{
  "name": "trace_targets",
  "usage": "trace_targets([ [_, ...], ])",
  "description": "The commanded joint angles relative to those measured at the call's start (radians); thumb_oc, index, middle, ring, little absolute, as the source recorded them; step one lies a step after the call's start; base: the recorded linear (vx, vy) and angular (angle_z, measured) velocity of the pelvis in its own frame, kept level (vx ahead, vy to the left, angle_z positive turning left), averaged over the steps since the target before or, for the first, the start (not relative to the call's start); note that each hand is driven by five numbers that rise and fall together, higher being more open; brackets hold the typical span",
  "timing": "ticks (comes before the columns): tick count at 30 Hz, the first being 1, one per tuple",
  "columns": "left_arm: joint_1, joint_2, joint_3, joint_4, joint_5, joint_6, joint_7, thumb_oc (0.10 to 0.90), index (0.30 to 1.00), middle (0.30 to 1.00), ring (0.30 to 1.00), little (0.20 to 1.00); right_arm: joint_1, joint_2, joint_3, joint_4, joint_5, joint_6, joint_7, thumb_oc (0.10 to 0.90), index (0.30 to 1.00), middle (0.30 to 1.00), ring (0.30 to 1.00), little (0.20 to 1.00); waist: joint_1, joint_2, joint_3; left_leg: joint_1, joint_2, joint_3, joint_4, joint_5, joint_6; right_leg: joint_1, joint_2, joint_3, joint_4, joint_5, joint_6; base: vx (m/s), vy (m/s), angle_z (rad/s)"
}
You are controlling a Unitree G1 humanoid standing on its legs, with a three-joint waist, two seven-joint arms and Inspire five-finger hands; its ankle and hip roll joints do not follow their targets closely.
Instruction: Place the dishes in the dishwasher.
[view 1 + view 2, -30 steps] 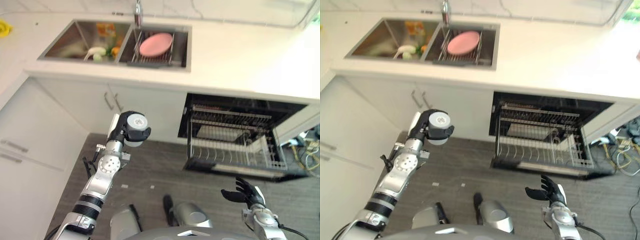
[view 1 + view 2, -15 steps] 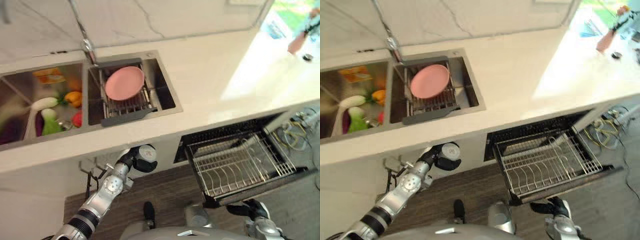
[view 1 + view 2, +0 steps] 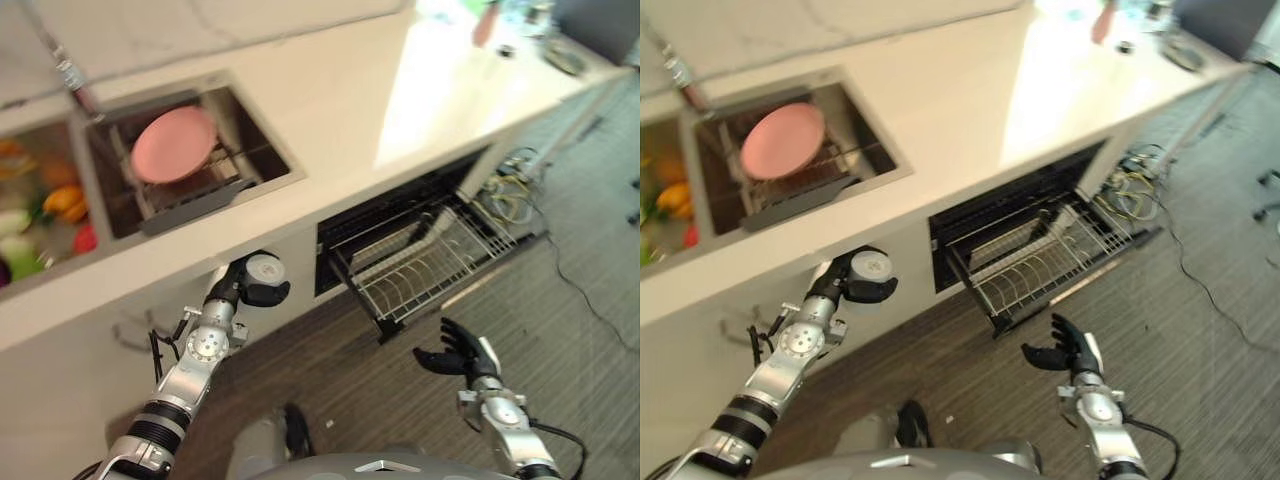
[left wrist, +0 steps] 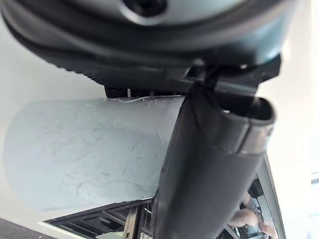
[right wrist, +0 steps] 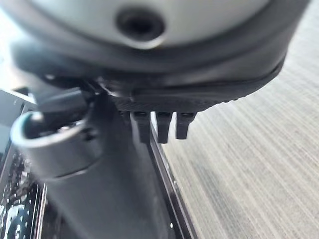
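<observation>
Robot standing back from the counter, a pale cup in one hand, the dishwasher rack waiting open.

Left eye view: the left hand [image 3: 250, 283] is curling round a pale grey-white cylindrical cup [image 3: 263, 268] just under the white counter edge [image 3: 330, 150]; the pulled-out wire dishwasher rack [image 3: 430, 262] is lying to that hand's right, its long side running along the cabinet front. A round pink plate [image 3: 174, 144] is resting in the sink's metal drainer.
Right eye view: the right hand [image 3: 1058, 349] is hovering, fingers spread and empty, nearer the rack.
Left wrist view: dark fingers [image 4: 214, 164] are wrapping the scuffed cup.
Right wrist view: fingers are pointing over striped flooring [image 5: 249, 149].
No legible writing.
</observation>
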Motion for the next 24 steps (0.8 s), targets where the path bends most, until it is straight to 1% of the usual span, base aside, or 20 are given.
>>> trace_targets([
  [1,-0.152,0.009,0.008,-0.171,0.017,-0.15,0.035,0.4,0.3,0.3,0.3,0.3,-0.066,-0.113,-0.042,-0.046,-0.065,-0.068,-0.016,0.8,0.9,0.9,0.9,0.9,-0.01,0.032,-0.061,0.224,0.13,-0.026,-0.257,0.121,-0.129,-0.126,0.042,0.033,-0.024,0.199,-0.005,-0.04,-0.097,0.03],
  [2,-0.152,0.008,0.008,-0.17,0.017,-0.15,0.035,0.4,0.3,0.3,0.3,0.3,-0.065,-0.114,-0.043,-0.047,-0.065,-0.067,-0.015,0.8,0.9,0.9,0.9,0.9,-0.01,0.034,-0.059,0.229,0.131,-0.027,-0.257,0.119,-0.13,-0.121,0.043,0.031,-0.023,0.196,-0.004,-0.03,-0.066,0.11],
  [5,-0.169,0.0,0.002,-0.166,0.021,-0.153,0.04,0.4,0.3,0.3,0.3,0.3,-0.054,-0.123,-0.052,-0.108,-0.077,-0.077,-0.016,0.8,0.9,0.9,0.9,0.9,-0.022,0.04,-0.062,0.241,0.144,-0.027,-0.297,0.153,-0.144,-0.117,0.066,0.021,-0.053,0.166,-0.015,-0.04,-0.078,0.07],
  [7,-0.171,-0.003,0.002,-0.165,0.021,-0.153,0.041,0.4,0.3,0.3,0.3,0.3,-0.052,-0.123,-0.056,-0.123,-0.078,-0.08,-0.018,0.8,0.9,0.9,0.9,0.9,-0.026,0.042,-0.062,0.247,0.146,-0.028,-0.31,0.16,-0.148,-0.113,0.071,0.019,-0.063,0.163,-0.016,-0.03,-0.047,0.04],
  [9,-0.181,-0.007,-0.003,-0.164,0.019,-0.153,0.045,0.4,0.3,0.3,0.3,0.3,-0.05,-0.132,-0.067,-0.171,-0.079,-0.094,-0.028,0.8,0.9,0.9,0.9,0.9,-0.038,0.053,-0.062,0.27,0.154,-0.02,-0.352,0.182,-0.157,-0.103,0.091,0.012,-0.097,0.152,-0.019,-0.04,-0.07,0.05],
  [11,-0.183,-0.009,-0.003,-0.164,0.019,-0.154,0.046,0.4,0.3,0.3,0.3,0.3,-0.048,-0.13,-0.069,-0.189,-0.077,-0.098,-0.029,0.8,0.9,0.9,0.9,0.9,-0.041,0.056,-0.063,0.277,0.156,-0.015,-0.364,0.188,-0.16,-0.1,0.095,0.011,-0.105,0.152,-0.018,-0.02,-0.054,0.01],
  [12,-0.185,-0.014,-0.004,-0.161,0.016,-0.154,0.049,0.4,0.3,0.3,0.3,0.3,-0.043,-0.127,-0.075,-0.234,-0.076,-0.106,-0.03,0.8,0.9,0.9,0.9,0.9,-0.048,0.061,-0.064,0.29,0.16,-0.008,-0.386,0.201,-0.164,-0.1,0.102,0.012,-0.108,0.149,-0.02,-0.01,-0.043,-0.03],
  [16,-0.196,-0.032,-0.01,-0.156,0.003,-0.163,0.055,0.4,0.3,0.3,0.3,0.3,-0.03,-0.122,-0.098,-0.337,-0.047,-0.129,-0.026,0.8,0.9,0.9,0.9,0.9,-0.066,0.074,-0.064,0.318,0.164,0.001,-0.432,0.222,-0.169,-0.099,0.113,0.016,-0.11,0.147,-0.023,0.0,-0.034,-0.07],
  [18,-0.198,-0.036,-0.013,-0.154,-0.007,-0.165,0.057,0.4,0.3,0.3,0.3,0.3,-0.03,-0.118,-0.102,-0.36,-0.029,-0.136,-0.023,0.8,0.9,0.9,0.9,0.9,-0.07,0.077,-0.066,0.321,0.165,0.004,-0.438,0.226,-0.169,-0.102,0.114,0.018,-0.11,0.148,-0.023,0.01,-0.008,-0.02],
  [20,-0.201,-0.054,-0.019,-0.145,-0.057,-0.172,0.05,0.4,0.3,0.3,0.3,0.3,-0.03,-0.102,-0.113,-0.418,0.024,-0.153,-0.009,0.8,0.9,0.9,0.9,0.9,-0.079,0.084,-0.068,0.335,0.167,0.014,-0.457,0.234,-0.171,-0.103,0.118,0.021,-0.11,0.146,-0.023,0.02,-0.016,-0.04],
  [21,-0.21,-0.072,-0.027,-0.132,-0.112,-0.179,0.041,0.4,0.3,0.3,0.3,0.3,-0.036,-0.093,-0.113,-0.459,0.063,-0.167,0.001,0.8,0.9,0.9,0.9,0.9,-0.087,0.09,-0.069,0.346,0.167,0.021,-0.466,0.235,-0.174,-0.102,0.119,0.02,-0.11,0.144,-0.023,0.02,-0.047,-0.08],
  [24,-0.257,-0.095,-0.048,-0.096,-0.201,-0.192,0.035,0.4,0.3,0.3,0.3,0.3,-0.059,-0.084,-0.098,-0.528,0.129,-0.183,0.023,0.8,0.9,0.9,0.9,0.9,-0.098,0.101,-0.077,0.347,0.169,0.029,-0.475,0.243,-0.177,-0.11,0.124,0.022,-0.11,0.144,-0.026,0.01,-0.042,-0.1],
])
